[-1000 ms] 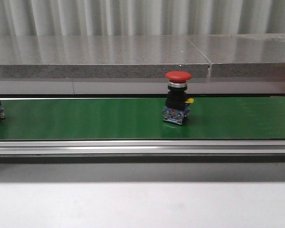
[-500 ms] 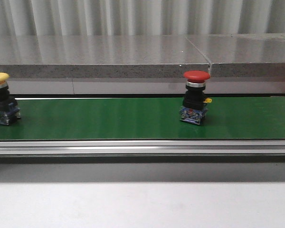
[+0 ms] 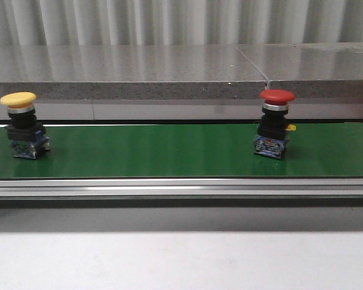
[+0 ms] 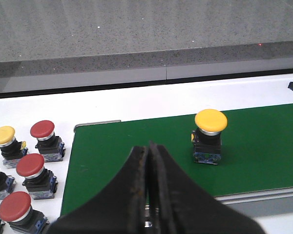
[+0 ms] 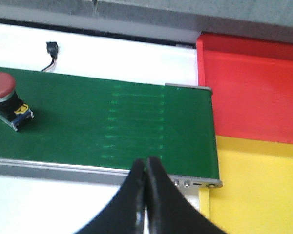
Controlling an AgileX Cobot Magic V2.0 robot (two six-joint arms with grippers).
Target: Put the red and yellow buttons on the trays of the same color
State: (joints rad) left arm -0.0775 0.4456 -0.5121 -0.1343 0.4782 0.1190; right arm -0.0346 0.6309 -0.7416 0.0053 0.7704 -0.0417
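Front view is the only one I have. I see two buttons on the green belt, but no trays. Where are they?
Observer: The right wrist view shows a red tray and a yellow tray just past the belt's end.
Operator: Are more buttons waiting?
Observer: Yes, spare red buttons and yellow ones stand on the white table off the belt's other end.
Operator: Are the fingers open?
Observer: No, both the left gripper and right gripper are shut, empty.

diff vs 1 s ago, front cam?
Both buttons have ridden the green belt toward the robot's right. The red button went from mid-belt to right of centre. The yellow button, just a sliver at the left edge before, is now fully in view. Nothing was grasped or released. Both stay upright; no gripper shows in the front view.
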